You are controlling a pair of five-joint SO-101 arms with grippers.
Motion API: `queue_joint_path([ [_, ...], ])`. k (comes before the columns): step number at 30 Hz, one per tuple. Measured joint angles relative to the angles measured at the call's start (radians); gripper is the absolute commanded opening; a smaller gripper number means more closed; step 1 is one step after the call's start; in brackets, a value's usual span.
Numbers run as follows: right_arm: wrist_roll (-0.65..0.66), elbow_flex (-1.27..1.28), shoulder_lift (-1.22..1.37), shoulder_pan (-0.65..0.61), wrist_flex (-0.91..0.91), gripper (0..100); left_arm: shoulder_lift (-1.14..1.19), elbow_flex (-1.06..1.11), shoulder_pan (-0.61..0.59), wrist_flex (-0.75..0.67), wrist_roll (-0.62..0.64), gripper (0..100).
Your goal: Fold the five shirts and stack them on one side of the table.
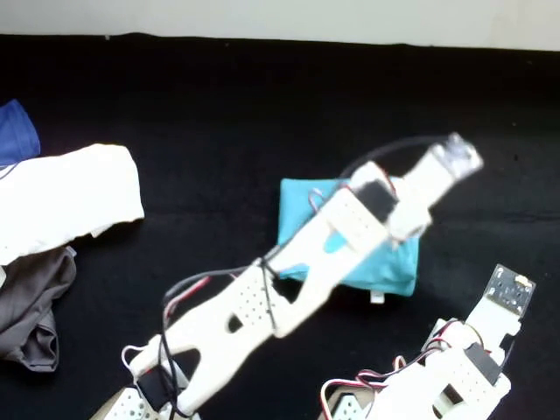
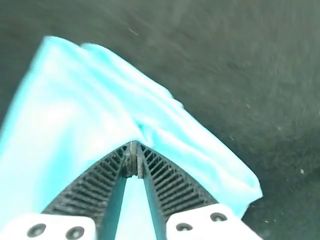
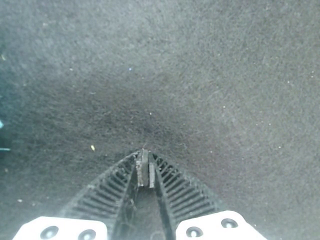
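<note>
While the black table (image 1: 219,105) takes up almost the whole high view, the left arm (image 1: 254,306) is the next biggest thing. It is long and white and lies slanted from the near edge up toward the far right. It crosses over the teal shirt (image 1: 302,206).

A white shirt (image 1: 61,201) lies on one side of the table, well apart from the teal one. It looks loose and not neatly folded. The teal shirt sits near the middle of the table, folded into a small square. A grey shirt (image 1: 31,297) lies crumpled just beside the white one, nearer the front edge, and partly under it. A bit of a blue shirt (image 1: 16,131) peeks out at the table's side, behind the white one.

The right arm (image 1: 455,376) stays low at the near edge, beside the left arm.

The left pincer (image 2: 134,162) is closed, tips pressed together, right over a wrinkle in the teal shirt (image 2: 75,115). I cannot tell if any cloth is caught in it.

The right pincer (image 3: 145,167) is closed too, with nothing in it, over bare black table (image 3: 200,75)
</note>
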Motion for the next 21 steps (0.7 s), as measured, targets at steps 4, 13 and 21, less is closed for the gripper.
queue_joint_path([
  [4, 0.000, 0.000, 0.000, 0.000, 0.000, 0.7, 0.021, 0.002, 0.043, -0.061, 0.000, 2],
  [13, 0.000, 0.000, 0.000, 0.000, 0.000, 0.7, -0.008, -0.100, 0.069, -0.048, 0.000, 2],
  [21, 0.000, 0.000, 0.000, 0.000, 0.000, 0.7, -0.230, -0.101, -0.020, 0.167, -0.051, 2],
])
